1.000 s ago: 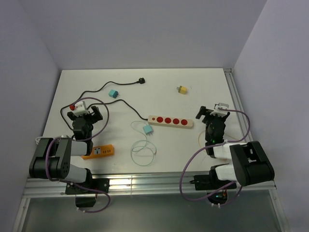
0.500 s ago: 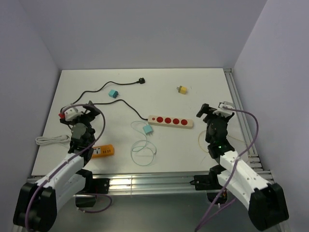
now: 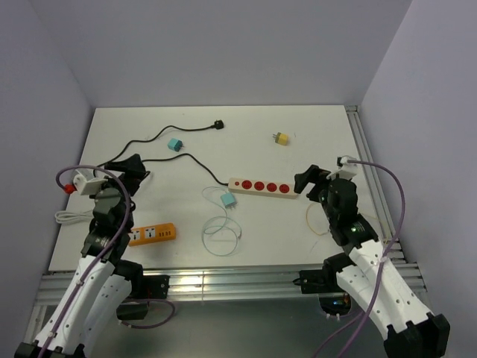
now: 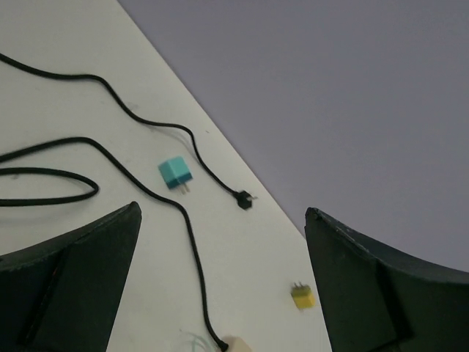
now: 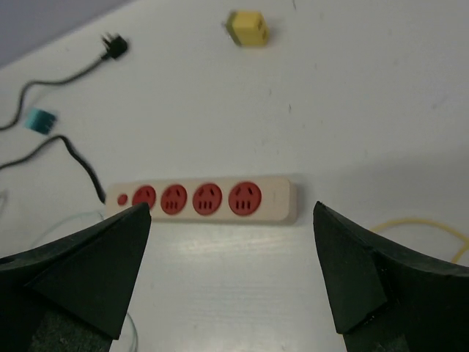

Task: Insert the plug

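Observation:
A beige power strip (image 3: pixel 262 187) with red sockets lies mid-table; it also shows in the right wrist view (image 5: pixel 201 199). Its black cord ends in a black plug (image 3: pixel 218 124), which also shows in the left wrist view (image 4: pixel 244 199), at the far side. My right gripper (image 3: pixel 310 179) is open and empty, raised just right of the strip, its jaws (image 5: pixel 231 207) wide apart. My left gripper (image 3: pixel 131 165) is open and empty over the table's left side, facing the far wall (image 4: pixel 221 213).
A yellow adapter (image 3: pixel 281 138) and a teal adapter (image 3: pixel 175 144) lie at the far side. A teal plug with a white cable (image 3: pixel 228 201) lies left of the strip. An orange socket block (image 3: pixel 153 234) lies near the front left. A yellow cable (image 3: pixel 317 220) lies by the right arm.
Both arms have unfolded from their tucked pose and risen. The right gripper has shifted a little left toward the power strip. Both grippers stay open and empty.

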